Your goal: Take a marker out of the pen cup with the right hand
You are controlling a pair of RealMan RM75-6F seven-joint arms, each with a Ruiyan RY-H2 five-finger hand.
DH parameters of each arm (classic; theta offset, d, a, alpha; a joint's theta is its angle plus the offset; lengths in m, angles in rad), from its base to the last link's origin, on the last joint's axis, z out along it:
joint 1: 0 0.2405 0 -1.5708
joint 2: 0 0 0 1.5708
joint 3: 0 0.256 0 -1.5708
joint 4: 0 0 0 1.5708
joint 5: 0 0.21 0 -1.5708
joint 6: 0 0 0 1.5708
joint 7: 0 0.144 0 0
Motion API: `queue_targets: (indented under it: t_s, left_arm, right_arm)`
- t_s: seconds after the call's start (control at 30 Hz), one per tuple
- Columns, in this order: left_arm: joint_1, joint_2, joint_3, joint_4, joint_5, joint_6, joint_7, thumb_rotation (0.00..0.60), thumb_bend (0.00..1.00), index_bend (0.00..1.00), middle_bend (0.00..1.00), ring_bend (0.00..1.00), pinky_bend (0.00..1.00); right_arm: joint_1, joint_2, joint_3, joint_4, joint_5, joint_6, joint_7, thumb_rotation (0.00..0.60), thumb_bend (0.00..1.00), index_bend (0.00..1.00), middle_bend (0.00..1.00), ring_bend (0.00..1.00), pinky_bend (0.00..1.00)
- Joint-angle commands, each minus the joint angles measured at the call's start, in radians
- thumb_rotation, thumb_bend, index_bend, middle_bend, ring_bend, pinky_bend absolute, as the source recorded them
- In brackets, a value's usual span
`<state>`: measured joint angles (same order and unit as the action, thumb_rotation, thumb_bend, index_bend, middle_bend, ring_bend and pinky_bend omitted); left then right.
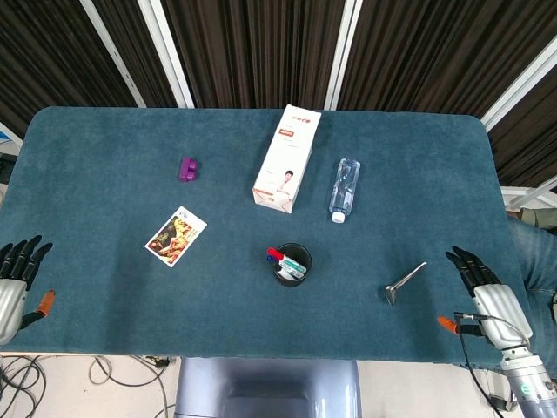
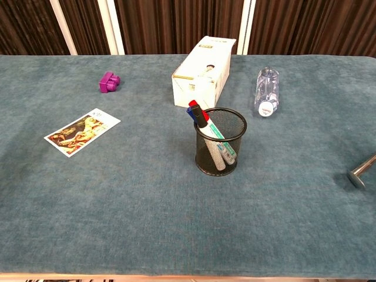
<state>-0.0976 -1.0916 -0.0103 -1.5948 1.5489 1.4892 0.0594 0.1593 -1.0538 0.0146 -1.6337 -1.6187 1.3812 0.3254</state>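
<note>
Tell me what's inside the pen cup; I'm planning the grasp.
The pen cup holds markers leaning left, red and blue caps above the rim. Their lower ends show only dimly through the mesh.

We see even, bright overhead light on teal table (image 1: 104,157); both views sharp. Pen cup (image 2: 220,150) casts only faint, soft shadow at its base. Mild glare on water bottle (image 2: 267,91) behind cup. Dark curtains beyond.

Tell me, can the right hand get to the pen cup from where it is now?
Probably yes. The right hand is open at the table's right edge, holding nothing. Between it and the pen cup only a small metal tool lies flat on the cloth, low enough to pass over. The markers stick out above the rim.
</note>
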Motion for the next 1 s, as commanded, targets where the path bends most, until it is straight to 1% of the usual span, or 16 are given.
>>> queue_targets:
  t_s: [0.03,0.1,0.2,0.23,0.3,0.47,0.57,0.63,0.77,0.83,1.0]
  left_arm:
    - [0.002,-0.001,-0.005,-0.007,-0.012,-0.001,0.0,0.6,0.38,0.07,0.0,0.0,0.02]
    - [0.003,0.0,-0.005,-0.011,-0.014,-0.002,0.0,0.6,0.39,0.07,0.0,0.0,0.02]
    - [0.004,0.0,-0.005,-0.015,-0.016,-0.003,0.0,0.6,0.39,0.07,0.0,0.0,0.02]
    - [0.004,0.0,-0.005,-0.017,-0.019,-0.004,0.001,0.6,0.39,0.07,0.0,0.0,0.02]
    - [0.005,0.001,-0.005,-0.022,-0.026,-0.009,-0.002,0.6,0.39,0.07,0.0,0.0,0.02]
    - [0.004,0.005,-0.009,-0.029,-0.043,-0.02,-0.008,0.6,0.4,0.07,0.0,0.0,0.02]
    - [0.003,0.008,-0.01,-0.033,-0.051,-0.026,-0.01,0.6,0.4,0.07,0.0,0.0,0.02]
    - [0.004,0.009,-0.011,-0.036,-0.056,-0.027,-0.011,0.6,0.4,0.07,0.0,0.0,0.02]
    - [0.004,0.012,-0.013,-0.04,-0.066,-0.032,-0.015,0.6,0.4,0.07,0.0,0.0,0.02]
    - [0.004,0.014,-0.015,-0.045,-0.073,-0.037,-0.017,0.6,0.41,0.07,0.0,0.0,0.02]
    - [0.004,0.018,-0.016,-0.053,-0.083,-0.043,-0.019,0.6,0.41,0.07,0.0,0.0,0.02]
  right_arm:
    - [0.118,0.111,-0.01,0.001,-0.078,-0.109,0.299,0.6,0.19,0.01,0.0,0.0,0.17]
    - [0.166,0.134,-0.001,-0.001,-0.086,-0.155,0.392,0.6,0.19,0.02,0.0,0.0,0.17]
    - [0.271,0.169,-0.002,0.003,-0.121,-0.267,0.594,0.6,0.2,0.05,0.0,0.0,0.17]
    - [0.311,0.173,-0.002,0.01,-0.136,-0.305,0.666,0.6,0.21,0.07,0.0,0.0,0.17]
    - [0.379,0.172,0.0,0.036,-0.158,-0.362,0.77,0.6,0.23,0.09,0.0,0.0,0.17]
    - [0.518,0.14,0.02,0.08,-0.162,-0.487,0.882,0.6,0.27,0.17,0.0,0.0,0.17]
    - [0.596,0.108,0.027,0.097,-0.155,-0.566,0.931,0.6,0.3,0.19,0.0,0.0,0.17]
    - [0.637,0.085,0.031,0.108,-0.15,-0.608,0.935,0.6,0.31,0.2,0.0,0.0,0.17]
    - [0.675,0.04,0.055,0.093,-0.108,-0.635,0.893,0.6,0.31,0.24,0.0,0.0,0.17]
    - [0.685,0.02,0.067,0.069,-0.078,-0.646,0.838,0.6,0.31,0.26,0.0,0.0,0.17]
    - [0.674,-0.039,0.108,0.006,0.039,-0.638,0.633,0.6,0.31,0.33,0.0,0.0,0.17]
